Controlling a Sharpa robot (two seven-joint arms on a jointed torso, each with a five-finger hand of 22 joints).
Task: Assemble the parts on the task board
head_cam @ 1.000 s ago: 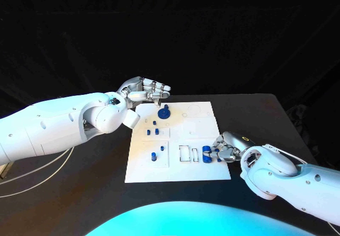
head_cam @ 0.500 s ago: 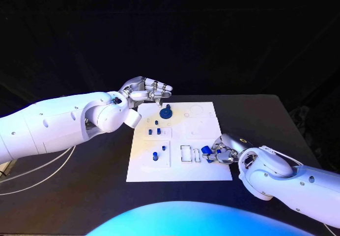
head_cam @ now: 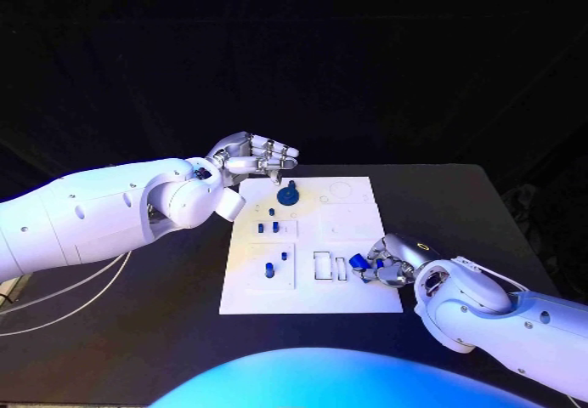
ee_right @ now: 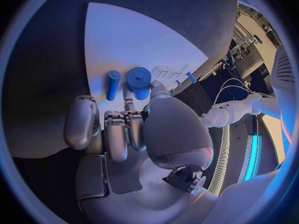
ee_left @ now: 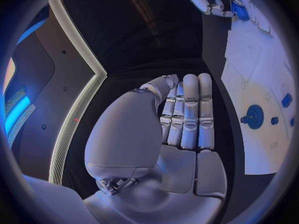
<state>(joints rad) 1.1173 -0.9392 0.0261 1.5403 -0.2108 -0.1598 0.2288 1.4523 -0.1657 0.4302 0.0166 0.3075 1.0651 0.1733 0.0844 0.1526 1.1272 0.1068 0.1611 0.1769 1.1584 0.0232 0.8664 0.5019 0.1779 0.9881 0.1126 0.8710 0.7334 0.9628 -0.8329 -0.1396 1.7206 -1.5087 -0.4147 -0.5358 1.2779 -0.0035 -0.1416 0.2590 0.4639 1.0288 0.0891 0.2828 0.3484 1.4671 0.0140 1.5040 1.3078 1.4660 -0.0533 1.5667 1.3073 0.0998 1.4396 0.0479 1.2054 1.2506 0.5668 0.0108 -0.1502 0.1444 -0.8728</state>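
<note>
The white task board (head_cam: 313,293) lies in the middle of the black table. A blue round gear (head_cam: 287,195) (ee_left: 254,117) stands near its far edge. My left hand (head_cam: 257,157) (ee_left: 184,117) hovers over the board's far left corner beside the gear, fingers straight and side by side, holding nothing. My right hand (head_cam: 387,263) (ee_right: 124,129) is at the board's right edge. It pinches a blue capped peg (head_cam: 358,259) (ee_right: 139,80) between thumb and fingers. A second blue peg (ee_right: 112,84) stands on the board beside it.
Several small blue pieces (head_cam: 268,270) stand in the board's left half. Two rectangular slots (head_cam: 321,265) lie just left of the right hand. Black table (head_cam: 441,204) surrounds the board.
My right hand has closed in on the blue pegs and tipped one up off the board. My left hand has barely shifted beside the gear.
</note>
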